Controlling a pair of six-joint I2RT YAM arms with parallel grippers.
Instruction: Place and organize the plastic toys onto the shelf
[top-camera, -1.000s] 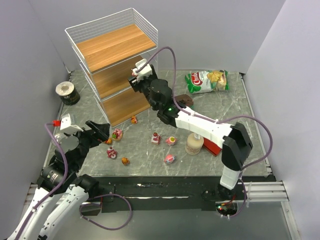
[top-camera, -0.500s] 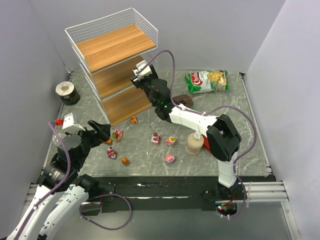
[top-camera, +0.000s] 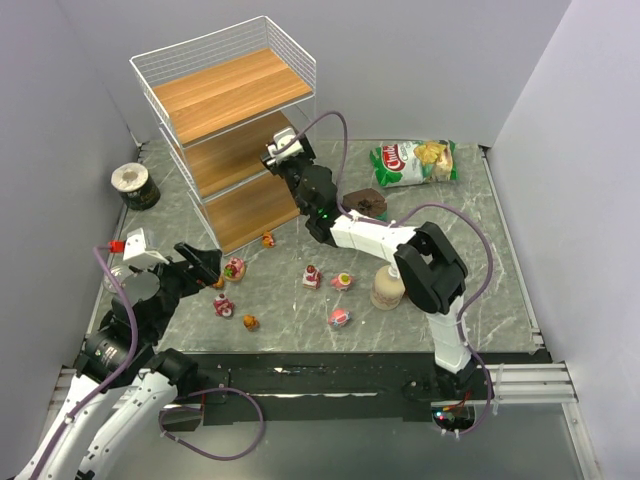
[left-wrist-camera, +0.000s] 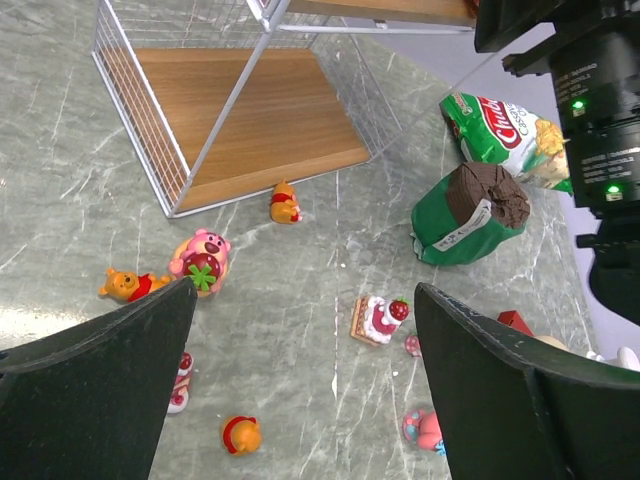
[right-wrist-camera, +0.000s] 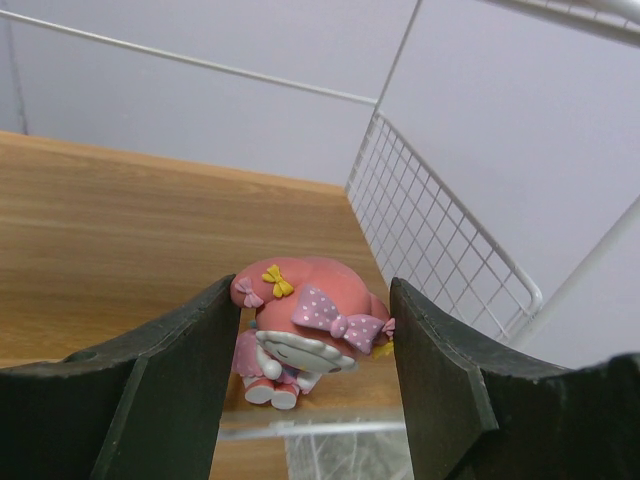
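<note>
The shelf (top-camera: 225, 90) is a white wire rack with three wooden tiers at the back left. My right gripper (top-camera: 273, 151) reaches into its middle tier. In the right wrist view it (right-wrist-camera: 315, 340) is shut on a pink figurine (right-wrist-camera: 310, 325) with bows, just above the wooden tier (right-wrist-camera: 130, 230) near the front edge. My left gripper (top-camera: 205, 265) is open and empty over the table's left. Below it lie several toys: a pink bear (left-wrist-camera: 201, 262), an orange bear (left-wrist-camera: 128, 286), an orange figure (left-wrist-camera: 285, 204) by the shelf, a strawberry cake (left-wrist-camera: 378, 318), and a small orange toy (left-wrist-camera: 241, 434).
A chips bag (top-camera: 414, 160) lies at the back right. A green packet with a brown top (top-camera: 365, 203) sits under the right arm. A cream bottle (top-camera: 388, 288) and a red box (top-camera: 425, 295) stand right of centre. A dark can (top-camera: 133, 185) stands left of the shelf.
My right arm has stretched further back and left, carrying the pink figurine deeper toward the shelf's middle tier. My left arm has barely shifted.
</note>
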